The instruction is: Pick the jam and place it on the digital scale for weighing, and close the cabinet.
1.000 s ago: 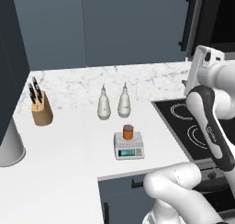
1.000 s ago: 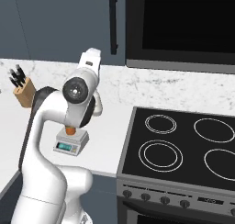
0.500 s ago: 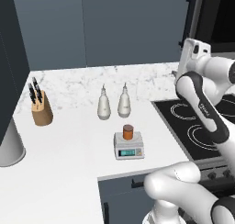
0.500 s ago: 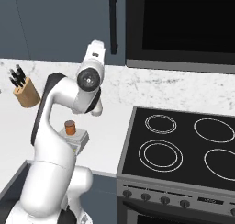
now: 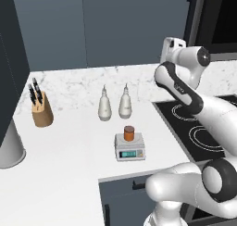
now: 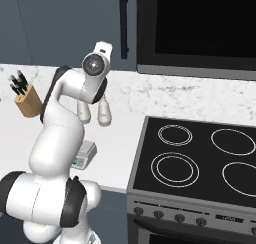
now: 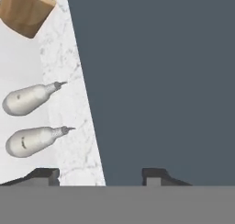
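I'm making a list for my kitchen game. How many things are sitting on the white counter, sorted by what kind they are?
White bottles: 2
Knife block: 1
Digital scale: 1
Jam jar, standing on the scale: 1
Grey canister at the left edge: 1
Total: 6

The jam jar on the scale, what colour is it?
The jam is orange-brown with a darker brown lid, clearest in the left base view.
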Tool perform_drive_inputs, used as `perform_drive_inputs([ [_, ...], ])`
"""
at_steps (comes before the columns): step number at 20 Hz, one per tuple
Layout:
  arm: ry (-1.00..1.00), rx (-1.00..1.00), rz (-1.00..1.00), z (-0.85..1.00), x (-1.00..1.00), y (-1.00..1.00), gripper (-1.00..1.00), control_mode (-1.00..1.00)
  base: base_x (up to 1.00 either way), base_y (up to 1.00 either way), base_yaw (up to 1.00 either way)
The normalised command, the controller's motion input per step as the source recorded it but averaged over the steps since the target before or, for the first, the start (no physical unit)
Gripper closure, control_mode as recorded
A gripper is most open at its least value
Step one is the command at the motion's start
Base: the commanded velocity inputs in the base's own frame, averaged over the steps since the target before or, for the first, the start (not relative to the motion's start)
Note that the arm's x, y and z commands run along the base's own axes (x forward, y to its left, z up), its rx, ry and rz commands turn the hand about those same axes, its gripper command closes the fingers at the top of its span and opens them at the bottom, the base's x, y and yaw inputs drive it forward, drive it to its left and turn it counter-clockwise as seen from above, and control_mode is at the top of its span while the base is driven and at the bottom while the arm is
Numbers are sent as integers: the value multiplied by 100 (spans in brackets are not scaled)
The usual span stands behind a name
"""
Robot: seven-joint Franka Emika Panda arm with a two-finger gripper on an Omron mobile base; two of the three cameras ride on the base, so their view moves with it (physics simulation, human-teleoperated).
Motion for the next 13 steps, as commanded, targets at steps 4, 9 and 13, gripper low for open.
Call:
perform_drive_inputs([
  [4,32,-2,0,-21,100,36,-100,-100,0,0,0],
  [9,9,0,4,-23,99,7,-100,-100,0,0,0],
  [13,11,0,7,-38,100,1,-100,-100,0,0,0],
])
